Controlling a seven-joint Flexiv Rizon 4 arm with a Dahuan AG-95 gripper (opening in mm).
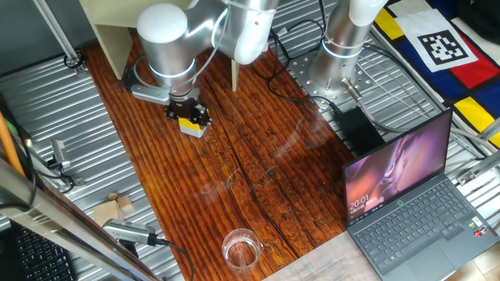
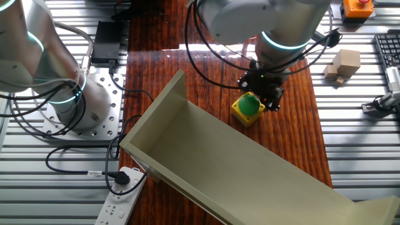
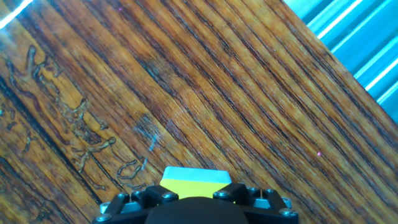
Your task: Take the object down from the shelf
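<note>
My gripper (image 2: pixel 261 95) is closed on the yellow box (image 2: pixel 247 109), which is off the shelf (image 2: pixel 212 156) and low over the wooden counter (image 1: pixel 258 156), near the shelf-side edge. Whether it touches the wood I cannot tell. Recommended: lower straight, keep the box level, release only once it sits flat, then lift clear.

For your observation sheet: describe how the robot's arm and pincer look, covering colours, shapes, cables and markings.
The arm is built of thick rounded silver-grey and white segments, with thin glowing teal rings at the joints. Black cables loop along it. The pincer is small, black and blocky, with visible screw heads in the hand view. No lettering is legible.
</note>
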